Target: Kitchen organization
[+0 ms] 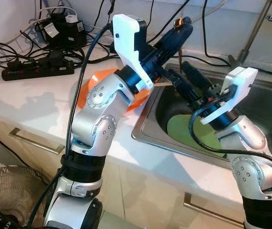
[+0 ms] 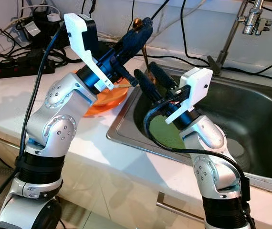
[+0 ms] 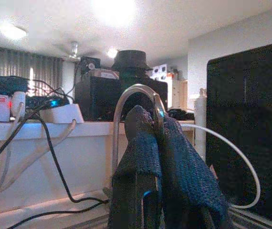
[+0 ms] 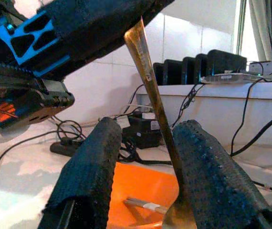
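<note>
Stereo head views and two wrist views of a white counter with a steel sink set into it. The left pincer is raised above the sink's near-left corner, its two black fingers pressed together on the upper end of a slender brass-coloured utensil, whose handle runs down steeply toward the sink edge. The right pincer reaches in from the sink side, fingers spread, with the utensil's shaft standing between them; in the right wrist view the shaft lies against one finger and apart from the other. An orange plate rests on the counter just beside the sink's left rim, partly hidden behind the left arm, and a thin stick-like item lies on it. A green plate lies flat in the sink basin below the right arm. A faucet rises at the back of the sink. A black power strip with plugs and tangled cables sits at the counter's rear left. A floor fan stands below the counter, beside the drawer fronts.
</note>
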Tool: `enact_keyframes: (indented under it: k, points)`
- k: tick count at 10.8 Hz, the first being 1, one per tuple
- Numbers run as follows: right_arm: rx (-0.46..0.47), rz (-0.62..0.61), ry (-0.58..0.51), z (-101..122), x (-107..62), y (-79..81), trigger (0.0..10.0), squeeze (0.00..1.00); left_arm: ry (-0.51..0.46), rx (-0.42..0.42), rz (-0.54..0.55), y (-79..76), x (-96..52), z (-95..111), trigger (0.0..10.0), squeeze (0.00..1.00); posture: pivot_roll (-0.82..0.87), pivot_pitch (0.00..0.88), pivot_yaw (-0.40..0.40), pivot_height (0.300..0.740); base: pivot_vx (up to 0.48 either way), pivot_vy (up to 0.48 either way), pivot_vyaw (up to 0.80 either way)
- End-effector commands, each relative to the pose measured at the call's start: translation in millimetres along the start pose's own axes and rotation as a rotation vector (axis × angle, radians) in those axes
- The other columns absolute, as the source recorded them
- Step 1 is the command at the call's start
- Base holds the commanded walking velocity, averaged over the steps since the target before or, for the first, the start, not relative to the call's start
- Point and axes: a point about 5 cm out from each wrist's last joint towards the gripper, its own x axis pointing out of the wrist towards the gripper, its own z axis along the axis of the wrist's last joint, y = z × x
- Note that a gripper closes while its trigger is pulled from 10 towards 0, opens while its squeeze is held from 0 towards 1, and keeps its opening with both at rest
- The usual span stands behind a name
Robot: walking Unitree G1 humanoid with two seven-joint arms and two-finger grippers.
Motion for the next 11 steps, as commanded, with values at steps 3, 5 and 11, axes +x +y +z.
enact_keyframes:
  k: [3,5,11]
  points:
    - [-0.021,-0.011,0.013,-1.7,1.8,-1.5,10.0,0.00,-0.005,-0.009,-0.048,-8.1,2.1,3.7,10.0,0.00,0.18,0.013,0.027,0.740,0.000,0.000,0.00]
    - [-0.038,-0.051,0.016,-3.3,2.9,-5.4,10.0,0.00,-0.001,-0.013,-0.054,-9.0,2.3,3.5,10.0,0.00,0.18,0.014,0.028,0.740,0.000,0.000,0.00]
    - [-0.049,-0.036,0.029,-6.5,3.3,-3.5,0.0,0.00,0.008,-0.016,-0.046,-9.6,2.4,0.2,10.0,0.00,0.17,0.023,0.024,0.740,0.000,0.000,0.00]
